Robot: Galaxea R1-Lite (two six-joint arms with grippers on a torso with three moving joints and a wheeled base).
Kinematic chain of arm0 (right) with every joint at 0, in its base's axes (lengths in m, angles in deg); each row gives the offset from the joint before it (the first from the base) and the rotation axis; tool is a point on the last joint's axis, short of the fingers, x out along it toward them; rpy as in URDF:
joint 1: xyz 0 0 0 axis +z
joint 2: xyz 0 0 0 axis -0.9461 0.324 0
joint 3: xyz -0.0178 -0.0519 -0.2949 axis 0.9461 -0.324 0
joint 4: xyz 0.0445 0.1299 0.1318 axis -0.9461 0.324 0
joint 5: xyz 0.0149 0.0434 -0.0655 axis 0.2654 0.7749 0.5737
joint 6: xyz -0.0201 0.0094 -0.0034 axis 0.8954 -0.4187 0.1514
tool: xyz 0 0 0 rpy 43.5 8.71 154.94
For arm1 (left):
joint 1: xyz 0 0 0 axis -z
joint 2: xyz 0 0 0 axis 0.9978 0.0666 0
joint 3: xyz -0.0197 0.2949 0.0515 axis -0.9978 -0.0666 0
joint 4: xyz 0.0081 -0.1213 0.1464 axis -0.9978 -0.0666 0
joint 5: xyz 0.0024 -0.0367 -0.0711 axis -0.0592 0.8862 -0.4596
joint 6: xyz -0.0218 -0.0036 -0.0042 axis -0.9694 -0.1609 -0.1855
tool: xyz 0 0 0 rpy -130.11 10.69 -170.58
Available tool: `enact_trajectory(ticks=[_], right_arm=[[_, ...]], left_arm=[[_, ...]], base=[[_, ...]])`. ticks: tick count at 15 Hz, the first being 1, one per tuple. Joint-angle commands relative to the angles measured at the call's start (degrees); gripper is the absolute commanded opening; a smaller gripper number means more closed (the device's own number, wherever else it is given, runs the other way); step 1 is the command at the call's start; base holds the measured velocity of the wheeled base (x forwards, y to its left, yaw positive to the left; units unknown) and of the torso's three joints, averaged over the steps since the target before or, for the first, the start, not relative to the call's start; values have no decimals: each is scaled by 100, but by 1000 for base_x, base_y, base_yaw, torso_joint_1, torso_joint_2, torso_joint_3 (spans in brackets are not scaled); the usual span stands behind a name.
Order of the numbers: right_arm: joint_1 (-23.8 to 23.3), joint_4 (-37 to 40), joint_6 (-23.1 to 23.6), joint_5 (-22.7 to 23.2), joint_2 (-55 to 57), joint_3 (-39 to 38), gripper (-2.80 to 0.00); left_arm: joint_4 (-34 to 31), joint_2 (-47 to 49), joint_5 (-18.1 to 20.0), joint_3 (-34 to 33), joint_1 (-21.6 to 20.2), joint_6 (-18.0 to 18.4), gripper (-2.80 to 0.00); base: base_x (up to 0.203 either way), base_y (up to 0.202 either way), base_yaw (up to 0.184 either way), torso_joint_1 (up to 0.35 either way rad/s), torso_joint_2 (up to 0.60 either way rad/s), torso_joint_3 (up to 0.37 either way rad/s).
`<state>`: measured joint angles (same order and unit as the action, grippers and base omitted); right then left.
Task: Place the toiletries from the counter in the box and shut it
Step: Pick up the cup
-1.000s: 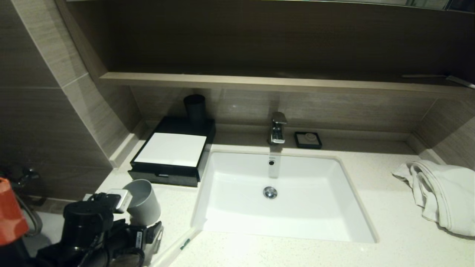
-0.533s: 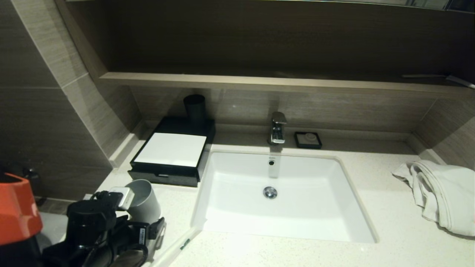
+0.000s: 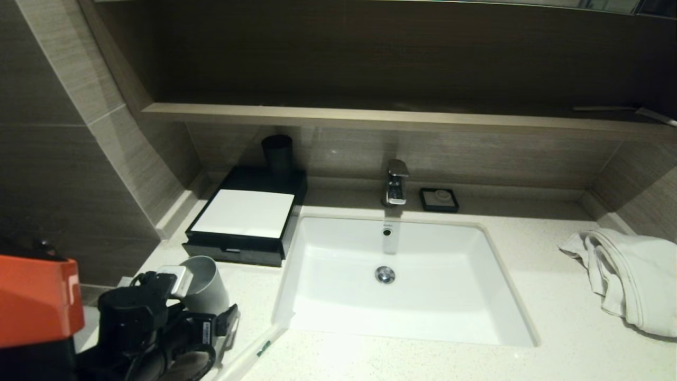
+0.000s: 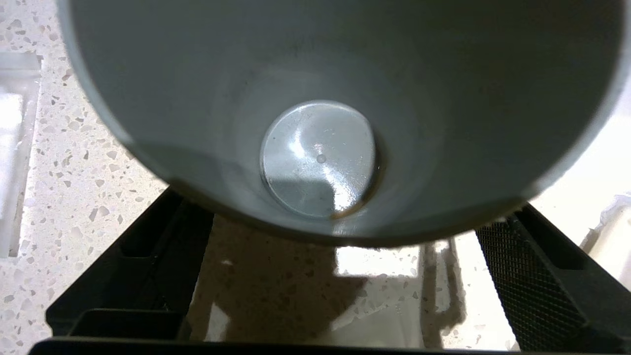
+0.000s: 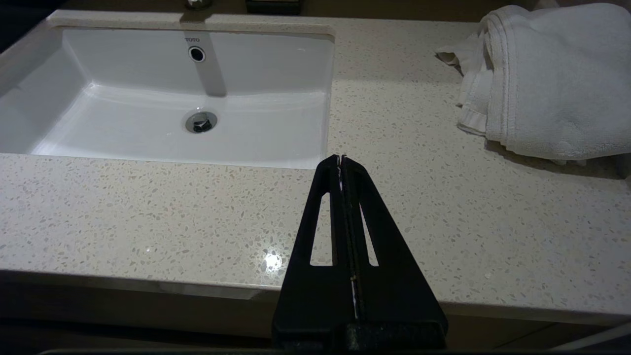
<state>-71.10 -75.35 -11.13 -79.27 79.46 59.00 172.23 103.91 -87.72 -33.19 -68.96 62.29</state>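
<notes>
My left gripper [image 4: 340, 296] hangs with fingers spread wide and empty over the near-left counter [image 3: 402, 365], just beside the grey cup [image 3: 203, 286]. A long sachet [image 3: 254, 353] lies at the near edge — the box [image 3: 243, 214] sits far left, drawer slightly open. My right gripper [image 5: 341, 160] rests pressed closed, parked near the basin [image 5: 172, 93].

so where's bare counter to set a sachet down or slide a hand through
Widest bare stretch: the counter between the basin and the white towel, running along the front edge. A narrower strip lies behind the basin, right of the soap dish. Crowded: the front left corner, where grey cup, left gripper, sachet and box cluster.
</notes>
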Motion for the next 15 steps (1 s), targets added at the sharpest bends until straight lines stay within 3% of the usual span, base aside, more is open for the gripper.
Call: enact_trajectory(ticks=[1,3,15], right_arm=[[-8,-1,2,1,0,0,-280],[0,-1,2,1,0,0,-280],[0,-1,2,1,0,0,-280]], left_arm=[[243,232,-13,-71,0,-8,0],[485,470,-15,-170,0,-2,0],[500,415,-66,-3,0,-27,0]], base=[[0,0,0,0,0,0],[0,0,0,0,0,0],[0,0,0,0,0,0]])
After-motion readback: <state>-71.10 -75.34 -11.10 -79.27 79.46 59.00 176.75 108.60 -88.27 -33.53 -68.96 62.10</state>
